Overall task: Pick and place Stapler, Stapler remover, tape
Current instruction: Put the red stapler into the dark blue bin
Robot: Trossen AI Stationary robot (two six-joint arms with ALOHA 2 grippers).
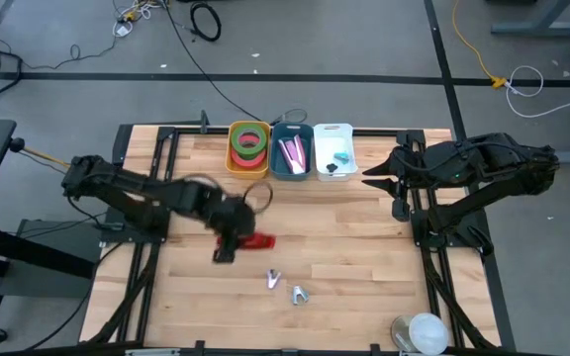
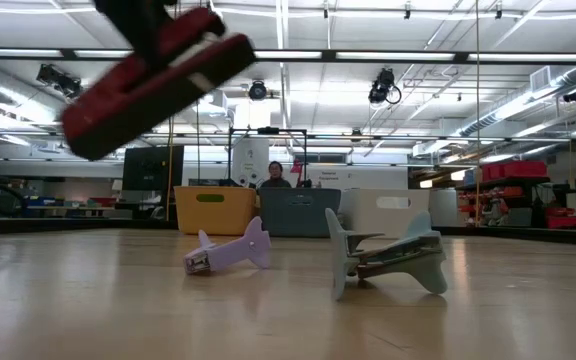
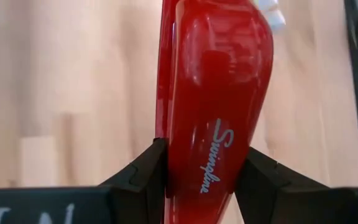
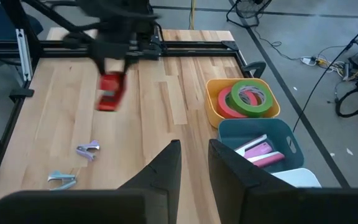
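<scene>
bare wood right of two staple removers (image 1: 285, 286), bins (image 1: 292, 150) lining far edge

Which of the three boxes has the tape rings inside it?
The yellow bin, the one at the left end of the row. It holds the tape rolls; the blue bin has pink things, and the white bin something light blue.

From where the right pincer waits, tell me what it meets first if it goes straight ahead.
Judging by its wrist view, the right pincer points down at bare table between the red stapler and the yellow bin; depth is uncertain.
</scene>
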